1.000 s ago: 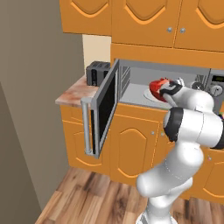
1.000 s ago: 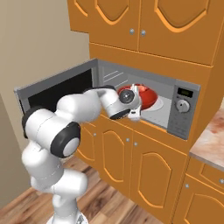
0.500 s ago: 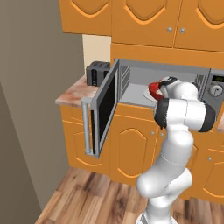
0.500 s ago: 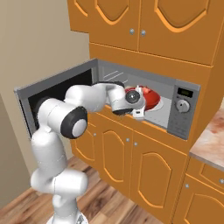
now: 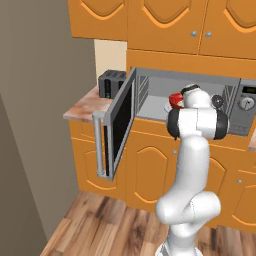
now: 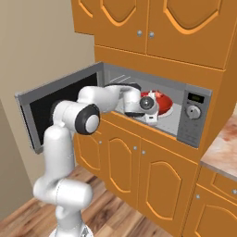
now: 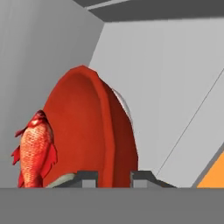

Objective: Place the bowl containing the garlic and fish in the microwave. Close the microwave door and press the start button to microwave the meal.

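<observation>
Gripper (image 7: 113,176) clamps the red bowl (image 7: 94,131) rim inside the microwave (image 6: 152,109), fish (image 7: 35,148) beside its fingers; it should lower level onto the turntable before releasing.

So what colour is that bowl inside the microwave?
Glossy red; the bowl shows best in the hand view.

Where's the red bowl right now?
Inside the open microwave, over its turntable, left of the control panel; the bowl has its rim between the jaws in the hand view.
</observation>
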Motion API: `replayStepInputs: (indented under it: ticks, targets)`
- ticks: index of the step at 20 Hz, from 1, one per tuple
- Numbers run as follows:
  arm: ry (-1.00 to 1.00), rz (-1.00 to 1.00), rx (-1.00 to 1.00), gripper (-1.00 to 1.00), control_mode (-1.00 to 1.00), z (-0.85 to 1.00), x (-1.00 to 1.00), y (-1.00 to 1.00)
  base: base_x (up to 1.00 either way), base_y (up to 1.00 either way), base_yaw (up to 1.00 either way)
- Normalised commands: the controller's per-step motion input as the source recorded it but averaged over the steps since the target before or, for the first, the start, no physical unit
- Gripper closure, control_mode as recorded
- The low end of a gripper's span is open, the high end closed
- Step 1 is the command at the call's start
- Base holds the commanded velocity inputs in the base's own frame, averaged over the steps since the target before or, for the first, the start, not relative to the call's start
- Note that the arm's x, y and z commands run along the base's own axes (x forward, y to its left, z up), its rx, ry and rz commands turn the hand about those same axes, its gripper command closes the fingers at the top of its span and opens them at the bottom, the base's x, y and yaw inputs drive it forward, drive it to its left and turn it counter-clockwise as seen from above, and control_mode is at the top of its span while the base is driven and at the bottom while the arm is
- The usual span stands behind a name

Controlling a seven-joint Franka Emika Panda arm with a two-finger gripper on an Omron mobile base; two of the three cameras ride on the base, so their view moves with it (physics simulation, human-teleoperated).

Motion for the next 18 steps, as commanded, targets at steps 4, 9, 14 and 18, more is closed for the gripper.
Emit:
replayStepInputs:
  ticks: [4,9,14,18]
  targets:
    - [-0.15,0.01,0.00,-1.00,-1.00,0.21,-0.08,0.00,0.00,0.00,0.00]
    - [-0.21,0.01,-0.01,-1.00,-1.00,0.46,-0.62,0.00,0.00,0.00,0.00]
    - [-0.01,0.06,-0.16,-1.00,-1.00,0.27,-1.00,0.00,0.00,0.00,0.00]
    - [0.00,0.17,-0.18,-1.00,-1.00,0.73,-1.00,0.00,0.00,0.00,0.00]
